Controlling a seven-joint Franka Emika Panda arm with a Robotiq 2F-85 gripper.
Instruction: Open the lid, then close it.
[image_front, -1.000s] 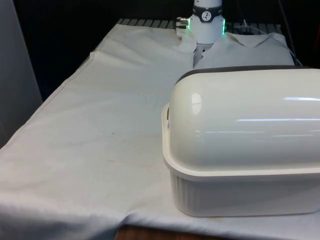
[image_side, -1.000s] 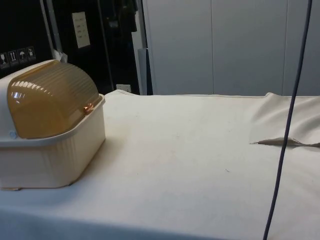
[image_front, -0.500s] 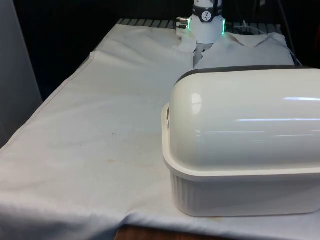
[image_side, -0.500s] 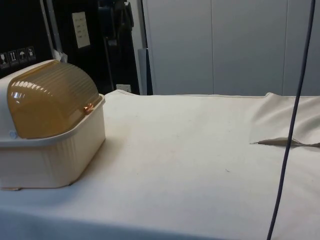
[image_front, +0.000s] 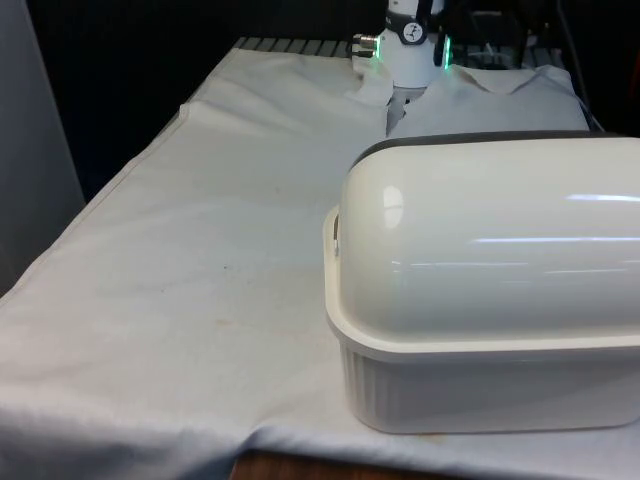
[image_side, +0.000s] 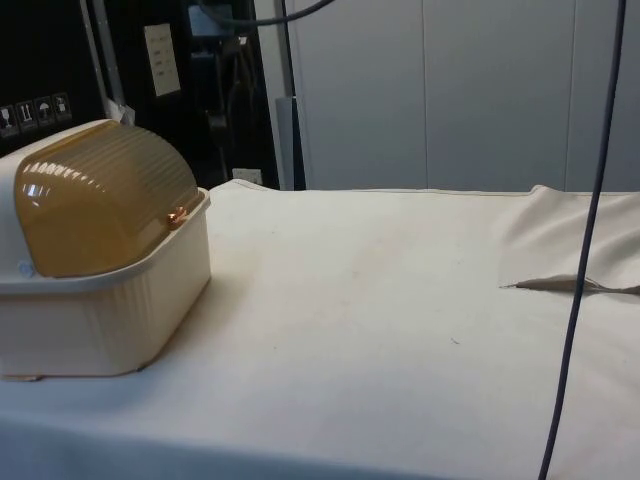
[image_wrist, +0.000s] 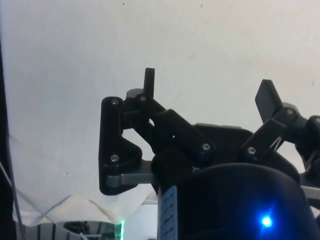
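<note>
The bread box (image_side: 100, 260) sits at the side view's left edge with its amber roll lid (image_side: 100, 195) shut, likely light, stiff and slick, best caught at the small knob (image_side: 175, 216) on its lower edge, while the gripper (image_wrist: 210, 95) hangs spread wide above bare cloth (image_wrist: 75, 60).

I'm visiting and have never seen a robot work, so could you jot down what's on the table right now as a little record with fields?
container: cream bread box, at the end of the table away from the robot
lid: amber ribbed roll-top lid, closed down over the box
lid handle: small knob at the lid's lower edge, untouched
gripper: black gripper, fingers apart, holding nothing, over bare cloth
surface: white cloth covering the table
task progress: lid not yet opened
</note>
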